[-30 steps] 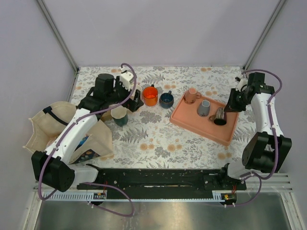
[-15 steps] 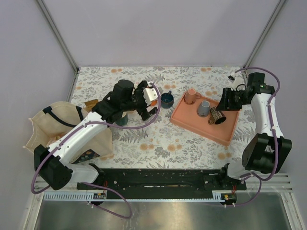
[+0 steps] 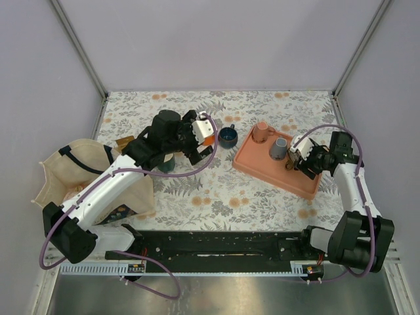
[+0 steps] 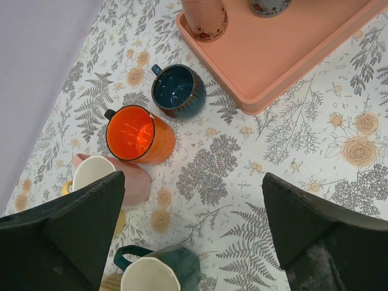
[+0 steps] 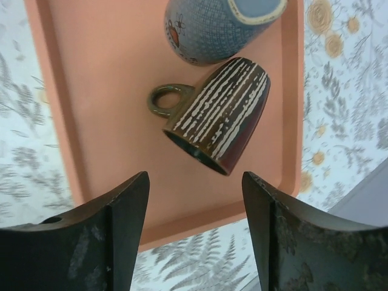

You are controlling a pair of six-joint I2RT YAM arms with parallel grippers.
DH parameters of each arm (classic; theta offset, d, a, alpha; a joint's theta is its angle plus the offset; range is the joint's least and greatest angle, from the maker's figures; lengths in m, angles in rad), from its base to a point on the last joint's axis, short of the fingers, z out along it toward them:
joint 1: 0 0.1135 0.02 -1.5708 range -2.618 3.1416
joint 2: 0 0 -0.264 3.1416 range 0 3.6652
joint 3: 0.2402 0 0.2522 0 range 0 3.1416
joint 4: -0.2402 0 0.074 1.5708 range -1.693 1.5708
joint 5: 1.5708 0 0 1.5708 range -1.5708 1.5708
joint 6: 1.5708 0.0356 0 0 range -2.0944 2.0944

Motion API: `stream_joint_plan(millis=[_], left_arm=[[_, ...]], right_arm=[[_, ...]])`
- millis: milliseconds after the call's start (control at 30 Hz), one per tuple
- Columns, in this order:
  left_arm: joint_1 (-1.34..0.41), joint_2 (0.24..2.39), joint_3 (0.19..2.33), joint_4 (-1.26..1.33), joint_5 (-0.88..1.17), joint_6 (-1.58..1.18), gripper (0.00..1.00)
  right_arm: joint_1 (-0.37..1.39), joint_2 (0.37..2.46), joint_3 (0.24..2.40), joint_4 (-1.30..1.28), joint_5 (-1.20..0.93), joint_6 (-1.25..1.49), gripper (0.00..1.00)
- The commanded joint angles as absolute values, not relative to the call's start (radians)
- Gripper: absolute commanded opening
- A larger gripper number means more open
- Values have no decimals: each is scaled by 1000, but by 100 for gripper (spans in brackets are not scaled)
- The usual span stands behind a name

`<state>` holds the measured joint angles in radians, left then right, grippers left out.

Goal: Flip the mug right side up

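Note:
A brown mug with white stripes [image 5: 215, 115] lies on its side in the salmon tray [image 5: 109, 79], mouth facing my right gripper [image 5: 195, 179]. That gripper is open just short of the mug's rim, with nothing between its fingers. In the top view it [image 3: 302, 163] hovers over the tray's near right part and covers most of the mug. A blue-grey mug [image 5: 221, 21] stands upside down just behind the brown one. My left gripper [image 4: 193, 179] is open and empty above the floral cloth, left of the tray.
An orange mug [image 4: 136, 134], a dark blue mug [image 4: 177, 91], an upright pink mug and a teal mug [image 4: 160, 273] sit on the cloth under the left arm. A pink mug [image 3: 262, 131] stands on the tray. A cloth bag [image 3: 65, 174] lies at the far left.
My right gripper came from the tray's far right edge toward its near side and its jaws widened, leaving the brown mug on its side. The left arm swung right over the loose mugs.

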<state>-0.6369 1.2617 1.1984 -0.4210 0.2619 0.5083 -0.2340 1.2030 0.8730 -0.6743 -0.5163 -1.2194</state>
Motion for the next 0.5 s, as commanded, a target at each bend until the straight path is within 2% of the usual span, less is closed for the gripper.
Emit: stream_joint_plan(millis=[0, 167, 367, 467], left_arm=[[-637, 1236, 1259, -437, 229, 505, 99], [-637, 1216, 1249, -462, 222, 502, 98], [-635, 1213, 1255, -479, 203, 509, 97], [-635, 1223, 1258, -476, 212, 496, 96]], right_arm=[[-233, 1213, 778, -335, -525, -1448, 70], [-233, 1305, 767, -256, -580, -1529, 65], [-227, 1330, 648, -130, -603, -1664, 57], [-227, 1313, 592, -123, -604, -1724, 48]])
